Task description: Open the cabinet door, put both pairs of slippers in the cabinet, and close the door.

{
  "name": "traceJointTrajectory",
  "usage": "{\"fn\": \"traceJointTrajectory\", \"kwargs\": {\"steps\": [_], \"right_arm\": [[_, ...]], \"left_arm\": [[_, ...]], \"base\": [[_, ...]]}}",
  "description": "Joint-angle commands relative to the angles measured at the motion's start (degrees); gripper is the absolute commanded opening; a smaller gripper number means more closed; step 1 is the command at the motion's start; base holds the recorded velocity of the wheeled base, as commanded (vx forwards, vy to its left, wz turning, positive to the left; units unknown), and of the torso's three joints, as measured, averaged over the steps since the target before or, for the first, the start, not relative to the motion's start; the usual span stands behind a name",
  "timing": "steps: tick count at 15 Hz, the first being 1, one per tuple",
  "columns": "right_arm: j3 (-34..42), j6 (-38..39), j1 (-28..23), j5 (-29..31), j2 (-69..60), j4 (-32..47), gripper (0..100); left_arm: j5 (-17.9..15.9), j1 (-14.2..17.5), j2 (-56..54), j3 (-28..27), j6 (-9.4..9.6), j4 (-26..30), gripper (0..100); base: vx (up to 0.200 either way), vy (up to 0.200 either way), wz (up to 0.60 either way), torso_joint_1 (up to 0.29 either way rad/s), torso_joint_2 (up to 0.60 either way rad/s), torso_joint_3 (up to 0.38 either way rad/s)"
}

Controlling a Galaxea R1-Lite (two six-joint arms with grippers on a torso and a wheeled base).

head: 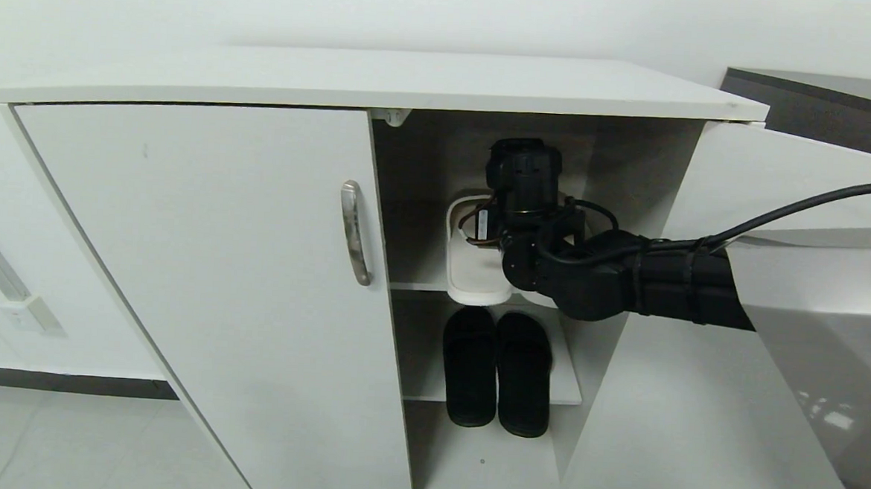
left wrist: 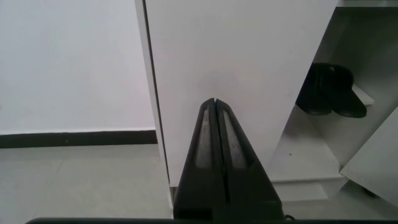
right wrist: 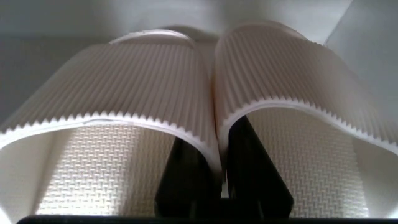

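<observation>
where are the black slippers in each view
head view: black slippers lie side by side on the cabinet's lower shelf, under the white slippers.
left wrist view: the same pair on that shelf, in the open compartment beyond the shut left gripper.
right wrist view: the white slippers up close instead.
landmark: the shut left door, its edge just beside the black pair.
</observation>
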State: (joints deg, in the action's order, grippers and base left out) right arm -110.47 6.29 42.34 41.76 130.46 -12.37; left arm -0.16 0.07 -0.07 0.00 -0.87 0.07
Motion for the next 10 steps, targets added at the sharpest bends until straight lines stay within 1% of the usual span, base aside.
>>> {"fn": "traceJointTrajectory", "kwargs": {"steps": [1, 10], "right_arm": [[-0.80, -0.75, -0.15, 0.51, 1.20, -0.81, 0], [-1.59, -0.93, -0.50, 0.77, 2.34, -0.81, 0]], "left_arm": [[-0.02, 0.01, 0.07, 0.00, -0.01, 0.01, 0], [-0.02, 0.01, 0.07, 0.00, -0.10, 0.01, 0]], "base": [[0.000, 0.000, 0.00, 0.000, 0.00, 0.000], [0.000, 0.000, 0.00, 0.000, 0.00, 0.000]]}}
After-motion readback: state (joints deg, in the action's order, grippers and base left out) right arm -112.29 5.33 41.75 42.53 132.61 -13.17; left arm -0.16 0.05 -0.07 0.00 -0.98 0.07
